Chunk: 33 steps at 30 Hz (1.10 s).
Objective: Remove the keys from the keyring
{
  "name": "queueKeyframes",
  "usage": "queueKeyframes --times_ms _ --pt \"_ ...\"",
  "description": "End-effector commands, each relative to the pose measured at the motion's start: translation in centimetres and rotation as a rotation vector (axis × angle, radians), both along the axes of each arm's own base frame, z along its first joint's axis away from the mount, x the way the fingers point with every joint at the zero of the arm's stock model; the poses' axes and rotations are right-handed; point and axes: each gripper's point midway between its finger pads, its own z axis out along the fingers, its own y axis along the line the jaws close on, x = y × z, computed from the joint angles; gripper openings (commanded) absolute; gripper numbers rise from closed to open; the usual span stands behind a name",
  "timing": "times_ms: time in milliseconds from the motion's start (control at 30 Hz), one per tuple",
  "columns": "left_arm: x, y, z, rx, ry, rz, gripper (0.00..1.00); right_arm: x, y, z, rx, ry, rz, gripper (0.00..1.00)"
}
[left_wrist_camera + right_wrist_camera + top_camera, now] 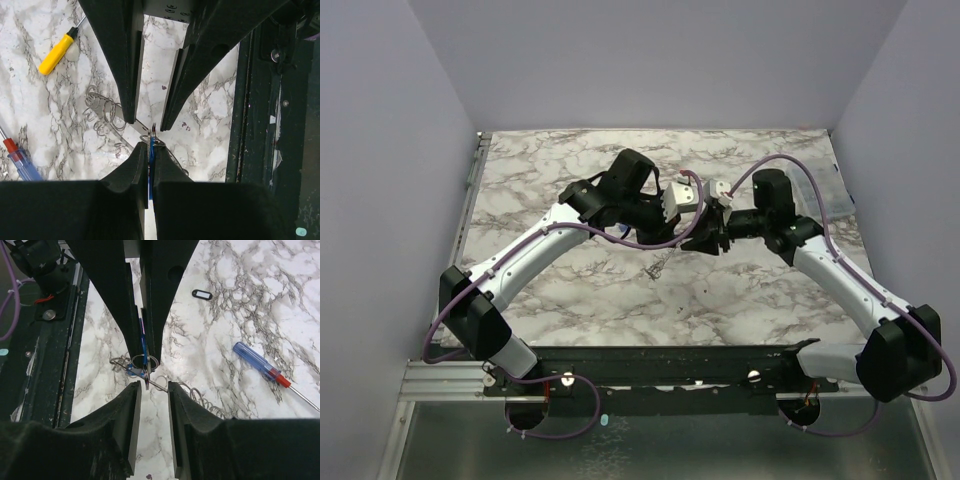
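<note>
My left gripper is shut on a blue-headed key, held edge-on above the table. A small silver keyring hangs at its fingertips, with a silver key blade dangling from it. A thin wire runs from the ring toward the table. My right gripper is open, its fingers either side of the dangling key and just short of the ring. In the left wrist view the ring sits between the two grippers' tips. Another blue piece shows beside the ring.
A coiled wire spring hangs above the marble table under the grippers. A yellow-and-black screwdriver and a red-and-blue screwdriver lie nearby. A black key tag lies farther off. The black base rail runs along the near edge.
</note>
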Motion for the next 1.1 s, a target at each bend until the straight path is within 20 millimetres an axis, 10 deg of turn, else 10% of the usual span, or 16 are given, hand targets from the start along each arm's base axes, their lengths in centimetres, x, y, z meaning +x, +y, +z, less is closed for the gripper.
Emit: queueKeyframes --times_ms 0,400,1067 --pt "-0.3 -0.5 2.1 -0.053 -0.020 -0.025 0.00 0.0 0.4 -0.8 0.006 0.014 0.007 0.35" --pt "0.5 -0.1 2.2 -0.075 0.012 0.020 0.00 -0.2 0.7 -0.3 0.019 0.009 0.018 0.01" --pt "1.8 3.3 0.1 -0.024 -0.006 0.094 0.00 0.2 0.9 2.9 0.052 0.015 -0.022 0.01"
